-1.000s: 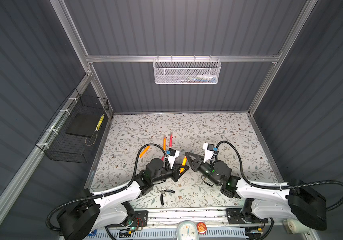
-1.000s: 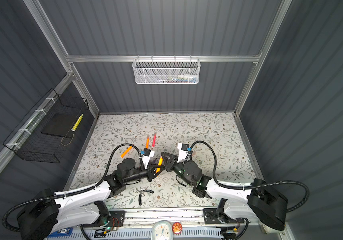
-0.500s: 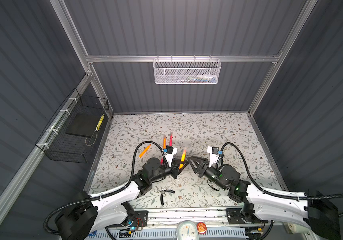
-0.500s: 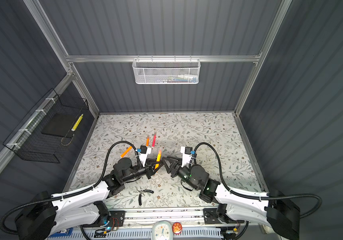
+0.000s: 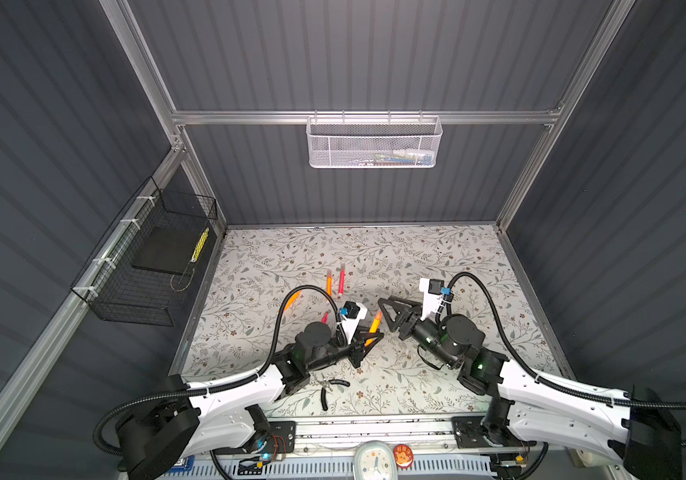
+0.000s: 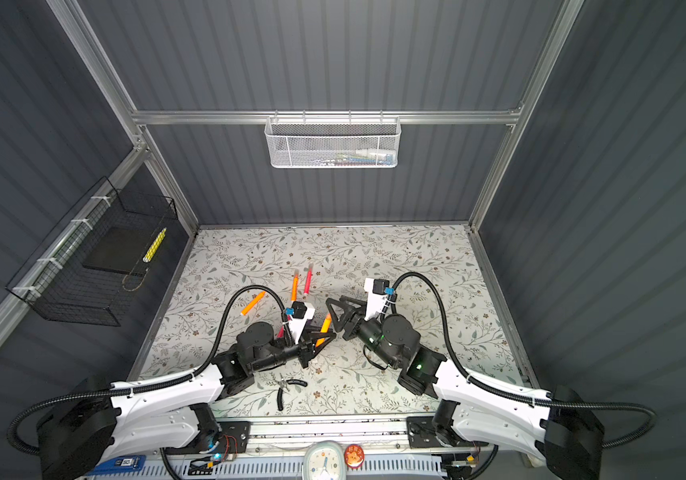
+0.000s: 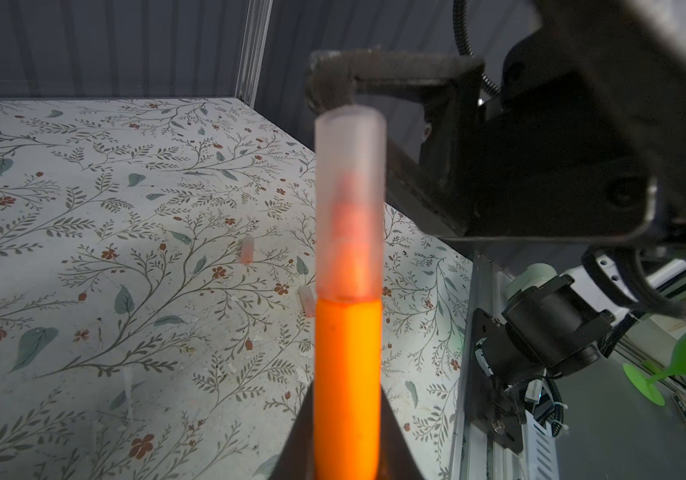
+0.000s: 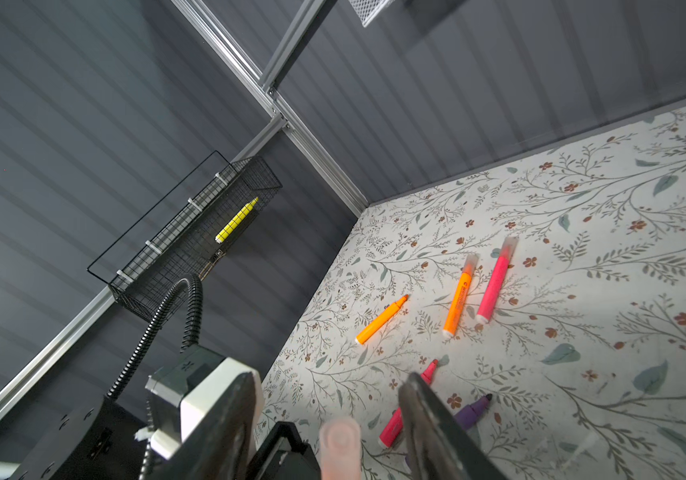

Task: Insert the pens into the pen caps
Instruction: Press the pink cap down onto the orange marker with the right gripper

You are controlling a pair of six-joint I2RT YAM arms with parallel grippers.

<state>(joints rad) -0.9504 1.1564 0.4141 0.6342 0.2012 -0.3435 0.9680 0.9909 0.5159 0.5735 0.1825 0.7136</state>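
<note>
L gripper point(image 5: 368, 340) pinches slim orange marker pen point(image 7: 347, 374) by barrel; translucent pale-pink plastic cap point(image 7: 349, 199) sits over its tip. R gripper point(image 5: 386, 313) jaws spread either side of cap, not touching. Step: this capping appears complete. Next: set pen down, then pair a loose cap point(image 7: 246, 250) with the uncapped orange pen point(image 8: 381, 319).

Pliers point(image 5: 326, 386) before left pincer point(image 5: 370, 338), two pens point(image 5: 341, 282) behind it.

The tabletop point(image 5: 437, 257) is cream, printed with grey-green leafy sprigs and rust-red flowers. One bright orange pen point(image 7: 347, 374) wears a frosted pale-pink cap point(image 7: 349, 199). Elsewhere: an uncapped orange pen point(image 8: 381, 320), a capped orange pen point(image 8: 457, 305), a capped pink pen point(image 8: 493, 286), a pink-red pen point(image 8: 391, 424), a purple pen point(image 8: 469, 414). A yellow marker point(image 8: 236, 220) lies in a black wire basket point(image 8: 175, 249).
</note>
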